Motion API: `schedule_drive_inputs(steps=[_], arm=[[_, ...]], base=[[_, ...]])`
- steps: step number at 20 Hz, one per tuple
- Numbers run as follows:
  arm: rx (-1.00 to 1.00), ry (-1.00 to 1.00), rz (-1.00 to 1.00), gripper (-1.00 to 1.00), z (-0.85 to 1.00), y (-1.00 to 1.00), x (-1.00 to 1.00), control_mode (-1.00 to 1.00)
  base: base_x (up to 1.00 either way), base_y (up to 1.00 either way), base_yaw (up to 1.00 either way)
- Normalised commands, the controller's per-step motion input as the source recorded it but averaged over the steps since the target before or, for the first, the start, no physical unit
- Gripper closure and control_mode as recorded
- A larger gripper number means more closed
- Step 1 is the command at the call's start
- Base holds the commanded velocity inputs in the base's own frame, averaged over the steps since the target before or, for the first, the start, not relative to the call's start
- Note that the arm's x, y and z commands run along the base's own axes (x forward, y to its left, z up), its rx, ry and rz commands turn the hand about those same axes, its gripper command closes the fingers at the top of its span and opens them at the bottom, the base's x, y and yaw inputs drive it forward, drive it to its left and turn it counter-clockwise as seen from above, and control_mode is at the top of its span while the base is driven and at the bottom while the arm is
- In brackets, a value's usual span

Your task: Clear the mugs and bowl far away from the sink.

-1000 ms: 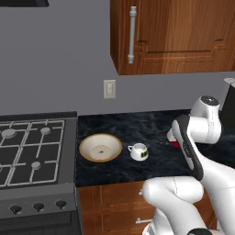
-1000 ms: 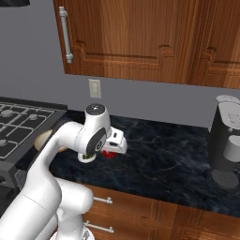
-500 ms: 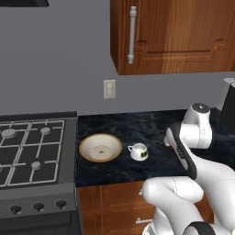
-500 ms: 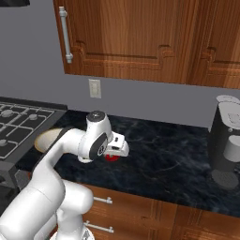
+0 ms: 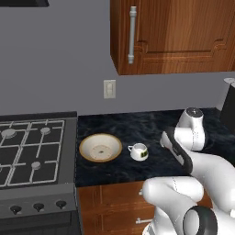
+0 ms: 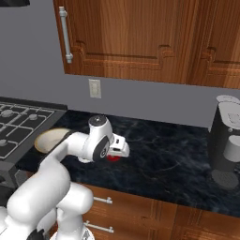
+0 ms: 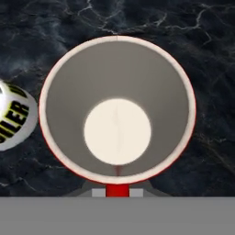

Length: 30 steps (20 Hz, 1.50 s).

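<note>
Seen from straight above in the hand view, the red mug (image 7: 117, 110) shows its grey inside and pale bottom, and my gripper (image 7: 117, 187) is shut on its handle. From the right base view the red mug (image 6: 111, 158) shows under my gripper (image 6: 118, 151), low over the dark counter; whether it touches I cannot tell. The white mug (image 5: 138, 151) stands left of it, its side also at the hand view's left edge (image 7: 13, 120). The cream bowl (image 5: 100, 147) lies left of the white mug, half behind my arm in the right base view (image 6: 47, 139). The sink is out of view.
A gas stove (image 5: 32, 151) borders the counter on the left. A dark coffee machine (image 6: 227, 145) stands at the counter's right end. Wooden cabinets (image 6: 140, 37) hang above, and bare black counter (image 6: 168, 164) stretches between my hand and the machine.
My hand, with the red mug in it, has sunk a little and moved toward the counter's back. The red mug has slipped behind my arm in the left base view.
</note>
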Motion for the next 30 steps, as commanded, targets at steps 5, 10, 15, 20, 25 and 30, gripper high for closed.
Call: schedule_drive_inputs(steps=[5,10,15,20,25,30], arm=[[0.0,0.0,0.0,1.0,-0.24,-0.05,0.31,-1.0],[0.0,0.0,0.0,1.0,-0.23,-0.08,0.25,-1.0],[0.0,0.0,0.0,1.0,-0.21,-0.11,0.23,-1.0],[0.0,0.0,0.0,1.0,-0.16,-0.09,0.25,-1.0],[0.0,0.0,0.0,1.0,-0.16,-0.05,0.24,-1.0],[0.0,0.0,0.0,1.0,-0.17,-0.01,0.22,-1.0]], base=[[0.0,0.0,0.0],[0.0,0.0,0.0],[0.0,0.0,0.0],[0.0,0.0,0.0],[0.0,0.0,0.0],[0.0,0.0,0.0]])
